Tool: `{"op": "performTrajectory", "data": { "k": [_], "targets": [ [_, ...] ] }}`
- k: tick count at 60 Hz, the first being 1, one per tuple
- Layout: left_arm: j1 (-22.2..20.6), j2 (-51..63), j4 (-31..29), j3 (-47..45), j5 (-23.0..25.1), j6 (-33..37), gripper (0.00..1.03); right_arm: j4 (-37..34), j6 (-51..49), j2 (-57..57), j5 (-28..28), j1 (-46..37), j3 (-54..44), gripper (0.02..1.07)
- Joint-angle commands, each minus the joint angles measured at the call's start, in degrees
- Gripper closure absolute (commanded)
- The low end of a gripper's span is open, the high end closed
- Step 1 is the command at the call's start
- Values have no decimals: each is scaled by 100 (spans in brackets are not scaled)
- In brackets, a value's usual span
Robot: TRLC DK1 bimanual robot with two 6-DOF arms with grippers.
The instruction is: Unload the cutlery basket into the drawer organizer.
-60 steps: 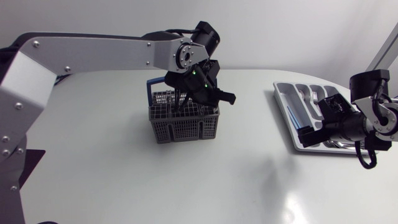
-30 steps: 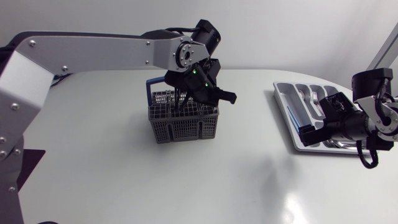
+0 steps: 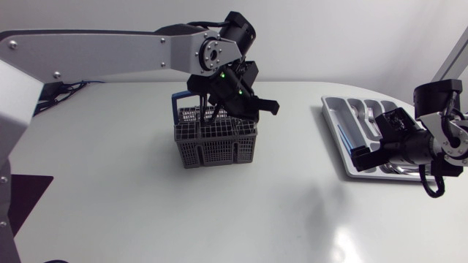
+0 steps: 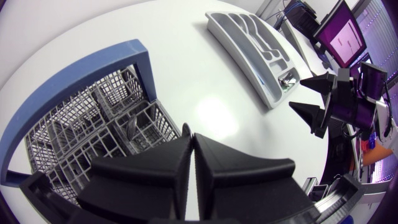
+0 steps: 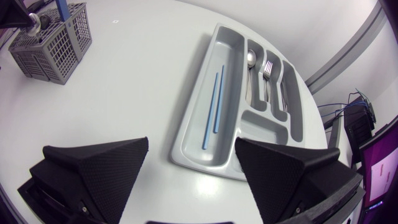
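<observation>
Lifted slightly, the left gripper (image 4: 189, 134) hangs over the basket (image 3: 216, 139), jaws pressed together.
The basket stands mid-table (image 3: 131, 190), on a white, glossy surface; the organizer (image 5: 208, 68) lies well apart, with the right gripper (image 5: 192, 142) just beside it, jaws wide.

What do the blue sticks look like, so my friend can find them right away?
Find the grey tray on the white table. Its longest slot, on the side nearest the basket, holds the blue sticks. They are thin, straight and blue, while the spoon and fork in the next slots are shiny metal.
</observation>
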Motion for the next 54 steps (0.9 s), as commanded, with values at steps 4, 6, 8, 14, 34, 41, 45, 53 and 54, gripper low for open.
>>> {"op": "performTrajectory", "data": {
  "k": [4, 6, 8, 14, 34, 41, 45, 53, 54],
  "targets": [
    [78, -388, -46, 62, 101, -92, 98, 11, 56, -73, 12, 48, -134, 7],
    [87, -424, -46, 53, 119, -100, 98, 11, 56, -73, 12, 57, -134, 7],
    [104, -468, -46, 45, 163, -109, 98, 11, 56, -73, 12, 57, -142, 7],
    [148, -599, -55, 9, 242, -127, 98, -6, 56, -108, 12, 66, -151, 7],
    [175, -1074, -46, -219, 294, -127, 98, -68, 73, -222, 12, 119, -177, 7],
    [192, -1215, -46, -289, 312, -127, 98, -68, 73, -292, 12, 128, -186, 7],
    [201, -1338, -46, -351, 347, -127, 98, -77, 73, -354, 21, 136, -204, 7],
    [219, -1584, -46, -474, 426, -136, 98, -103, 21, -494, 21, 136, -230, 7],
    [219, -1628, -46, -492, 426, -136, 98, -103, 12, -530, 21, 145, -239, 7]
  ]
}}
